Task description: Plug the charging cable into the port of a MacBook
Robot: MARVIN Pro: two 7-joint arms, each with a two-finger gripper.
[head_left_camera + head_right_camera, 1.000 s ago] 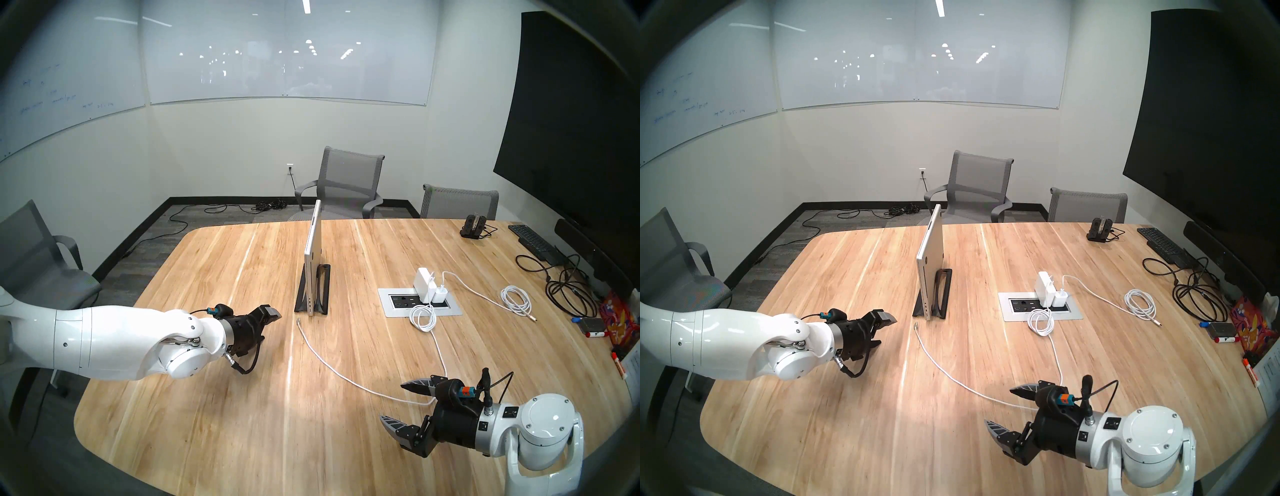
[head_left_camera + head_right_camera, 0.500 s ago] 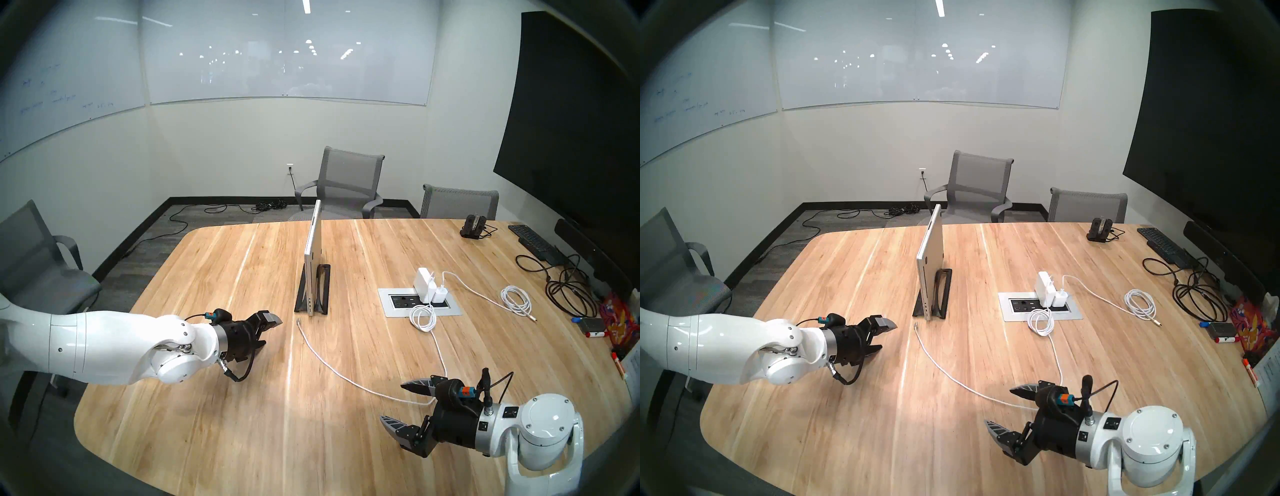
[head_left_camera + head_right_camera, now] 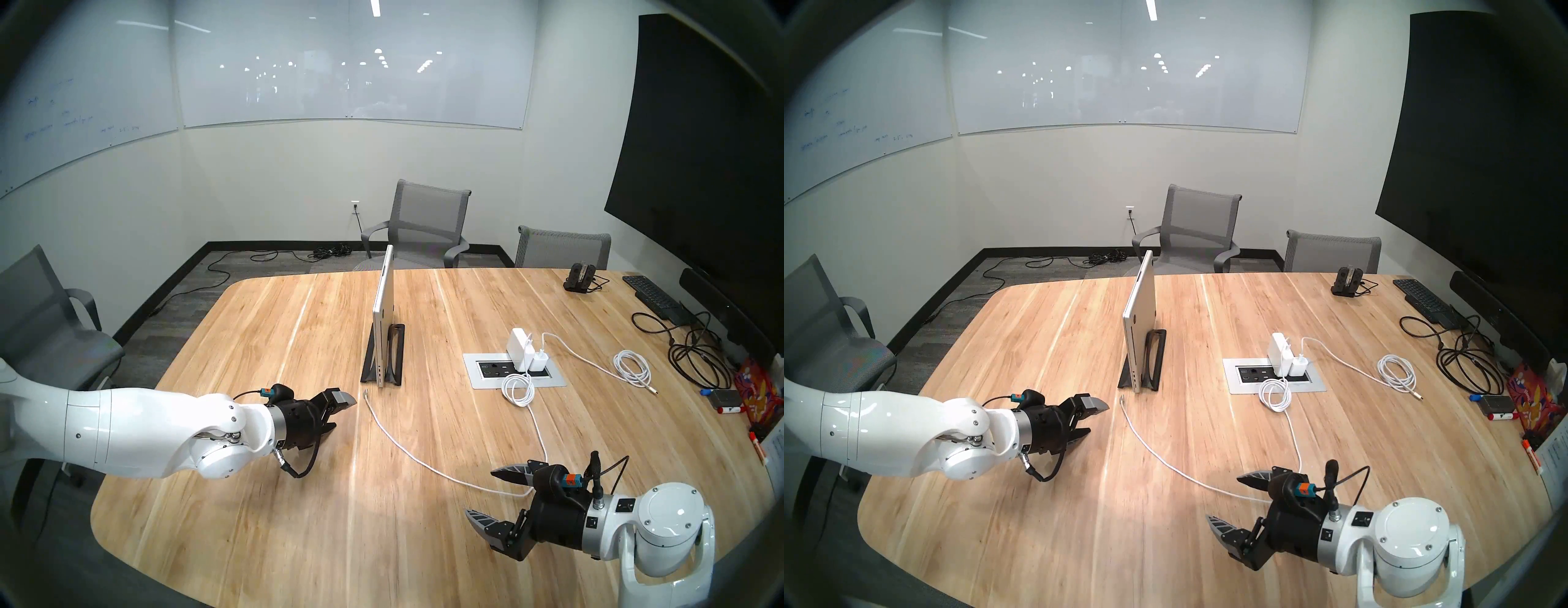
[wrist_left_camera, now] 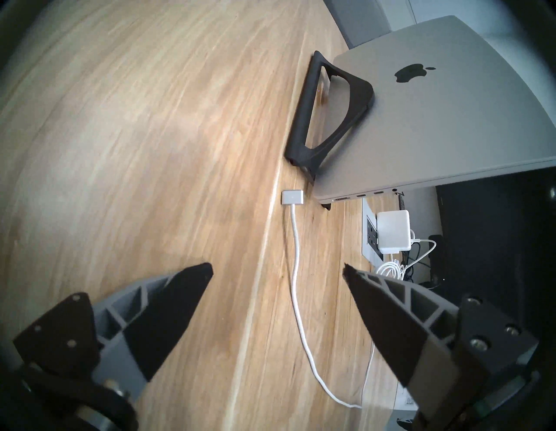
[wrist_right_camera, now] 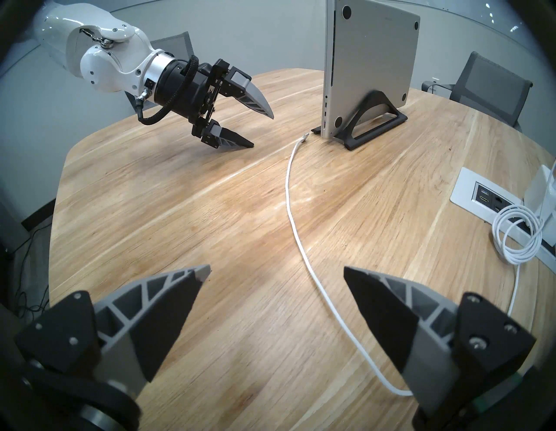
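The silver MacBook [image 3: 383, 322] stands on edge in a black stand [image 3: 395, 354] mid-table; its ports face me at the lower edge [image 4: 364, 196]. The white charging cable [image 3: 403, 446] lies on the table, with its flat silver connector [image 4: 291, 197] just in front of the MacBook's corner, not plugged in. My left gripper [image 3: 344, 414] is open and empty, just left of the connector [image 3: 365, 392], pointing at it. My right gripper [image 3: 480, 492] is open near the front right. The cable [image 5: 290, 204] runs between its fingers on the table, untouched.
A table power box [image 3: 481, 382] holds white chargers [image 3: 521, 346] and a small coil. A neat white coiled cable [image 3: 632, 367], black cables [image 3: 695, 361], a black keyboard [image 3: 653, 297] and markers lie at the right. Chairs stand around the table.
My left gripper has moved right and a little nearer, closer to the cable's connector, still open. The right arm, cable and MacBook have not moved.
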